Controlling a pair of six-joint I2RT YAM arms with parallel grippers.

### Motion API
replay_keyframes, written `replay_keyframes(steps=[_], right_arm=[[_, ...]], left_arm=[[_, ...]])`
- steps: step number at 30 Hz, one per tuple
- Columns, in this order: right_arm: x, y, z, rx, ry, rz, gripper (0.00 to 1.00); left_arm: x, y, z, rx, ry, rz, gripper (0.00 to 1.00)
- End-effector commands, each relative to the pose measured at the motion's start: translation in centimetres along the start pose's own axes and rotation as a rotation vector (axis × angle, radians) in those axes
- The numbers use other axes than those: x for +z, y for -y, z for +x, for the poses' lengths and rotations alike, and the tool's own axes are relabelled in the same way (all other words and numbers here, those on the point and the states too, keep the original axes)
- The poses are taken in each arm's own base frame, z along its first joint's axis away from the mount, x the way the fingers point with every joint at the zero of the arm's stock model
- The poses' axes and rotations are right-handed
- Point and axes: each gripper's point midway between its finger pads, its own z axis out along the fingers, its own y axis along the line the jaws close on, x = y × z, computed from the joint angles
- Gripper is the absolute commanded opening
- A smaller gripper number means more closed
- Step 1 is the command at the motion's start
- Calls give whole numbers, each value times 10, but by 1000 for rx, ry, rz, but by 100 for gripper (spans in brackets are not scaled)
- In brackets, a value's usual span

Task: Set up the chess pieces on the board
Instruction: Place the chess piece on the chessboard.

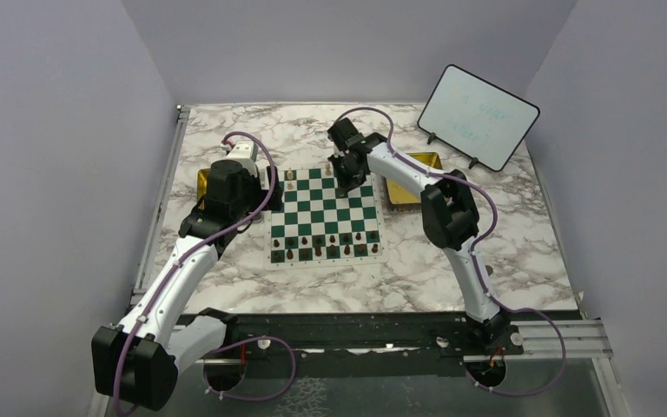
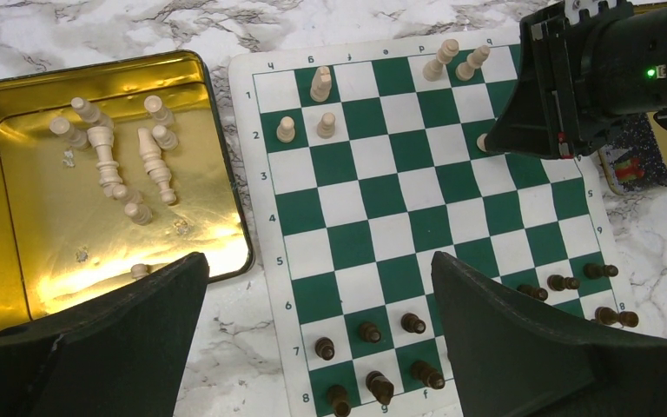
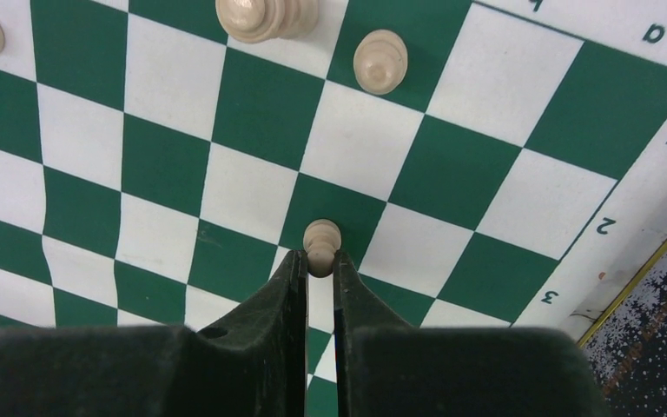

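The green and white board (image 1: 313, 217) lies mid-table. Dark brown chess pieces (image 1: 330, 248) stand in its two near rows, and a few cream ones (image 2: 321, 84) stand at its far rows. My right gripper (image 3: 320, 259) is over the far right part of the board (image 3: 165, 165), shut on a cream pawn (image 3: 321, 236) pinched at the fingertips. Two more cream pieces (image 3: 380, 59) stand beyond it. My left gripper (image 2: 317, 269) hangs wide open and holds nothing, above the board's left edge (image 2: 260, 217) beside the gold tray.
A gold tray (image 2: 17, 261) left of the board holds several cream pieces (image 2: 108, 165) lying down. A second gold tray (image 1: 417, 161) sits to the right of the board. A small whiteboard (image 1: 478, 117) stands at the back right.
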Motion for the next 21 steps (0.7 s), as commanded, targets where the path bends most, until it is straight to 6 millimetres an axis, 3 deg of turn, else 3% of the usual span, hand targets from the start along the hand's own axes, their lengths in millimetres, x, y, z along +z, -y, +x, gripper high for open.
replay_keyframes(steps=[1, 21], right_arm=[[-15, 5, -27, -2, 110, 39, 11], [-4, 11, -44, -4, 153, 78, 11]], left_arm=[[0, -1, -3, 12, 12, -5, 99], [1, 1, -2, 9, 5, 0, 99]])
